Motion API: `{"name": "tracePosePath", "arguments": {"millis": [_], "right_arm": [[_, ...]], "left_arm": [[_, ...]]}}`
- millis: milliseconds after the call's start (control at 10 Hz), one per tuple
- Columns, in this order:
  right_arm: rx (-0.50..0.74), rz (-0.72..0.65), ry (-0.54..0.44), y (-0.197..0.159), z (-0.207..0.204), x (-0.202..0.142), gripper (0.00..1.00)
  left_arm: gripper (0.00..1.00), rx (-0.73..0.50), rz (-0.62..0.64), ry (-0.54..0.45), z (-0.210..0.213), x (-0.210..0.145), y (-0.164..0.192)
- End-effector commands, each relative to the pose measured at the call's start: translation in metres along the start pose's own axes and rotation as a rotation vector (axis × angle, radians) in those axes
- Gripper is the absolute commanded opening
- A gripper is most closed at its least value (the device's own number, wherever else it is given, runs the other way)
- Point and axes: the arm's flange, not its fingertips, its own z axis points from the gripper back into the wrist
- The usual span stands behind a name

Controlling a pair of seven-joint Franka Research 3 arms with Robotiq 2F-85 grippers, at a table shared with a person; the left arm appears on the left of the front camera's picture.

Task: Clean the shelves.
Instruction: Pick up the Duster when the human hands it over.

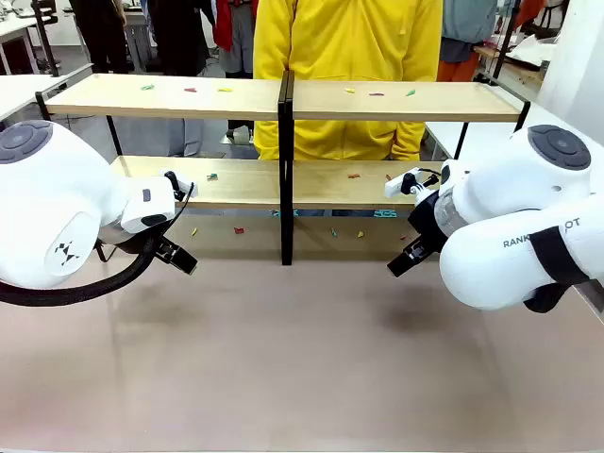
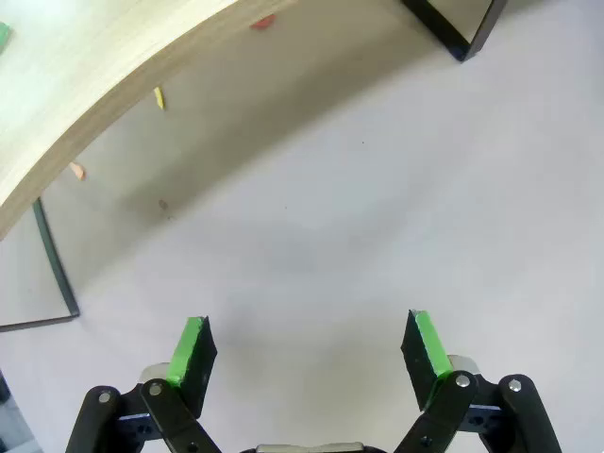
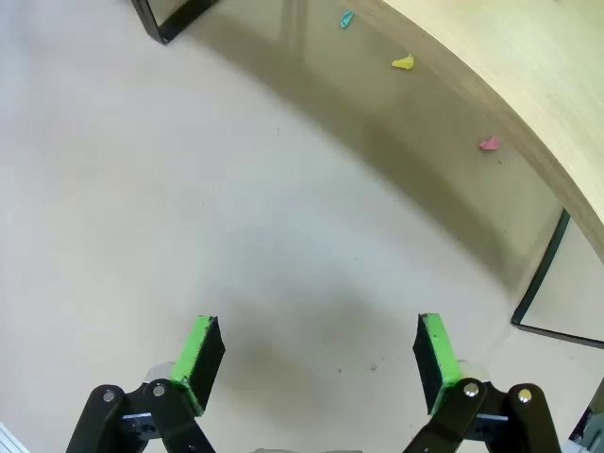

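The shelves [image 1: 189,96] are a wide two-tier rack of light wood boards on a thin black frame with a black centre post [image 1: 286,179], standing across the far half of the table. Small coloured scraps lie on the top board [image 1: 224,90], on the lower board [image 1: 354,176] and on the tabletop under it [image 1: 239,229]. My left gripper [image 2: 311,344] hangs open over bare tabletop, the lower board's edge [image 2: 85,75] ahead of it. My right gripper [image 3: 316,349] is open too, above bare tabletop, with the board [image 3: 528,57] at upper right. Nothing sits between either pair of fingers.
A person in a yellow top [image 1: 349,42] stands behind the rack at the far side. White tables [image 1: 19,90] flank the rack. My two white arms [image 1: 57,208] [image 1: 519,226] sit low at left and right; the near tabletop [image 1: 302,359] lies between them.
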Motion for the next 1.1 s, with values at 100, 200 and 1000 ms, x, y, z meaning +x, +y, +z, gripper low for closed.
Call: {"name": "tracePosePath", "arguments": {"millis": [100, 200, 1000], "right_arm": [[0.000, 0.000, 0.000, 0.000, 0.000, 0.000, 1.00], [0.000, 0.000, 0.000, 0.000, 0.000, 0.000, 1.00], [0.017, 0.052, 0.024, 0.009, 0.026, 0.004, 1.00]], "left_arm": [[1.00, 0.000, 0.000, 0.000, 0.000, 0.000, 0.000], [1.00, 0.000, 0.000, 0.000, 0.000, 0.000, 0.000], [1.00, 0.000, 0.000, 0.000, 0.000, 0.000, 0.000]]}}
